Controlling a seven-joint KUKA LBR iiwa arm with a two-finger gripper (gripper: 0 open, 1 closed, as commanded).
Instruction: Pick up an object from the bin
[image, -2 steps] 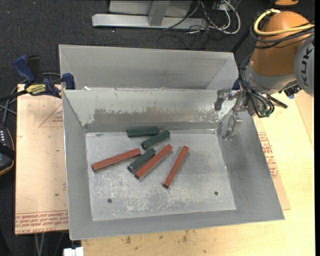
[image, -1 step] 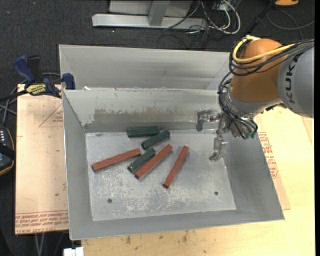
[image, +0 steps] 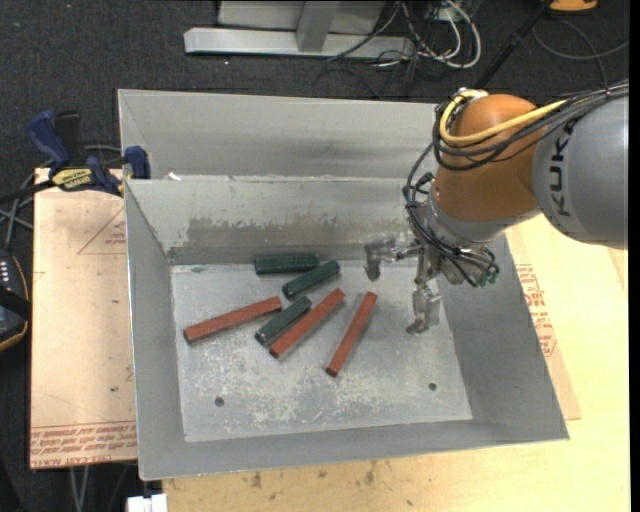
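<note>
Red bar (image: 352, 333) lies flat — fingers (image: 423, 306) just beside it, spread wide, holding nothing.

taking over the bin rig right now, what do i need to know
Claw: open, empty, over bare floor at the right of the grey metal bin.
Things, all left of the claw: nearest is a slanted red rectangular bar, then a longer red bar alongside a dark green bar. Farther left lie a third red bar, an upper green bar and a short green bar.
Done: nothing picked yet.
Left: close on one bar, probably the nearest red one, and lift it out.
</note>
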